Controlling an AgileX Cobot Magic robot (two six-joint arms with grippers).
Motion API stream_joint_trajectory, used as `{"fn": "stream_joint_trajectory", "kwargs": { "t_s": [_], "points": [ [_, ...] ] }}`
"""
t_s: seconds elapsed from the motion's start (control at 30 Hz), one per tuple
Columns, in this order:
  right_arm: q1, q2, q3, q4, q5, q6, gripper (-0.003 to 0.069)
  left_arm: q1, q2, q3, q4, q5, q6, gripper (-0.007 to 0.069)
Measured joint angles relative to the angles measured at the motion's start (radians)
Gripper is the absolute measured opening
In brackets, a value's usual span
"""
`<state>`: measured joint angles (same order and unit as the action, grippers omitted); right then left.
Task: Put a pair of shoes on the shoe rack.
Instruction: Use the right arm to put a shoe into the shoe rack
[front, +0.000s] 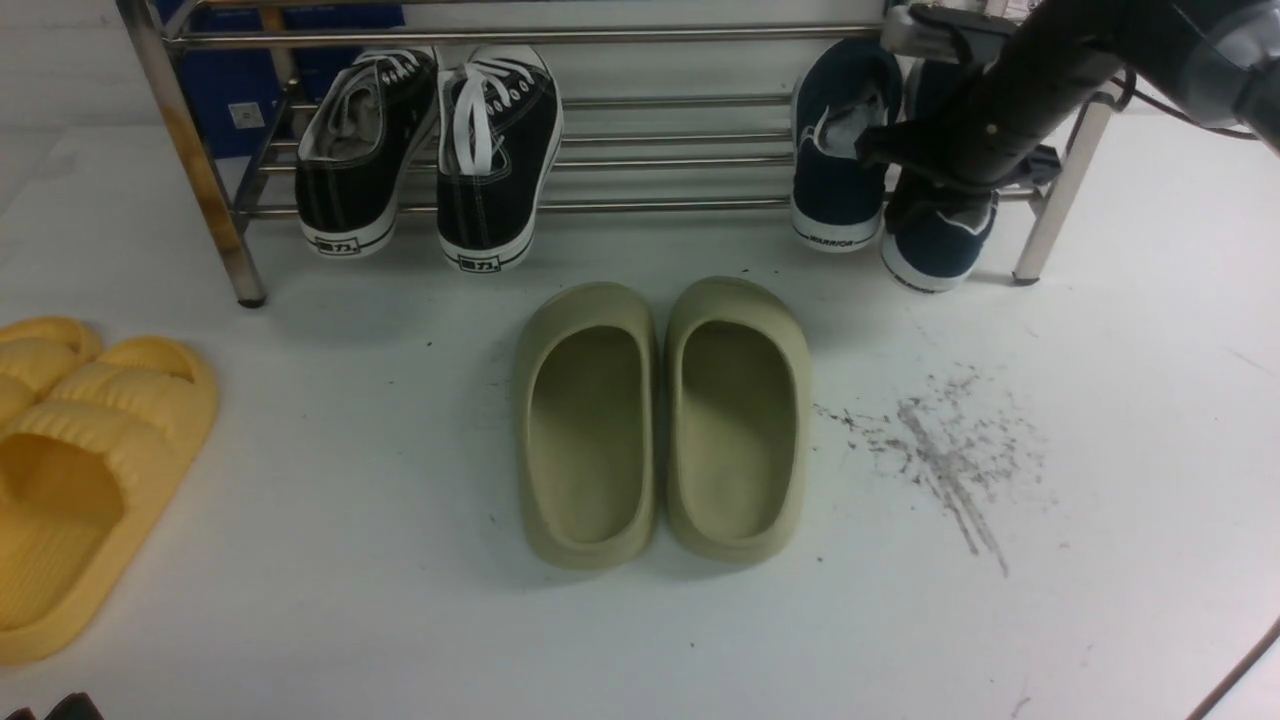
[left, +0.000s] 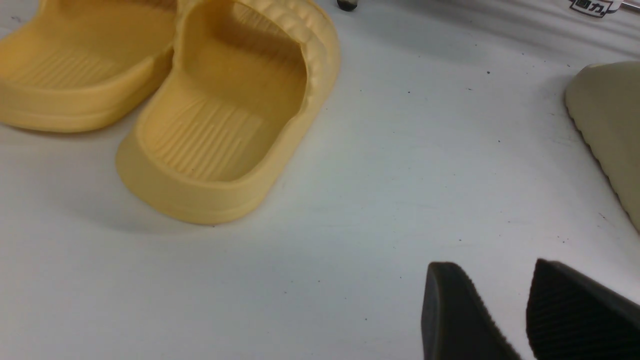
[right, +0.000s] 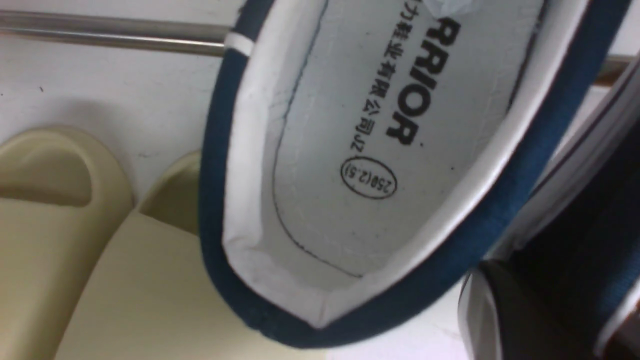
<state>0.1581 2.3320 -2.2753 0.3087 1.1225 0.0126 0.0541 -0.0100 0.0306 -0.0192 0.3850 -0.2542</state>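
The shoe rack (front: 680, 207) of shiny steel tubes stands at the back of the table. One navy shoe (front: 835, 180) leans on its bars at the right end, its pale insole (right: 380, 150) filling the right wrist view. The second navy shoe (front: 940, 245) hangs beside it, heel lower than the front bar. My right gripper (front: 930, 185) is shut on that shoe's collar; one finger (right: 505, 320) presses its side, the other is hidden. My left gripper (left: 505, 305) hovers open over bare table with nothing between its fingers.
Two black lace-up sneakers (front: 430, 150) lean on the rack's left part. A pair of olive-green slides (front: 665, 420) lies in the middle of the table, in front of the rack. Two yellow slides (front: 80, 470) lie at the left edge. Dark scuff marks (front: 940, 450) streak the table at the right.
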Motion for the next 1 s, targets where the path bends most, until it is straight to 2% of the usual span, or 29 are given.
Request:
{"fn": "stream_joint_trajectory", "kwargs": {
  "t_s": [0.27,0.73,1.0],
  "points": [
    [-0.009,0.000,-0.005,0.006,0.074,-0.128,0.0036,0.000,0.000,0.000,0.000,0.000,0.000,0.0238],
    [-0.017,0.014,-0.144,0.029,0.144,-0.160,0.0036,0.000,0.000,0.000,0.000,0.000,0.000,0.0238],
    [-0.017,0.037,-0.150,-0.058,0.144,-0.126,0.0036,0.000,0.000,0.000,0.000,0.000,0.000,0.0238]
  ]
}}
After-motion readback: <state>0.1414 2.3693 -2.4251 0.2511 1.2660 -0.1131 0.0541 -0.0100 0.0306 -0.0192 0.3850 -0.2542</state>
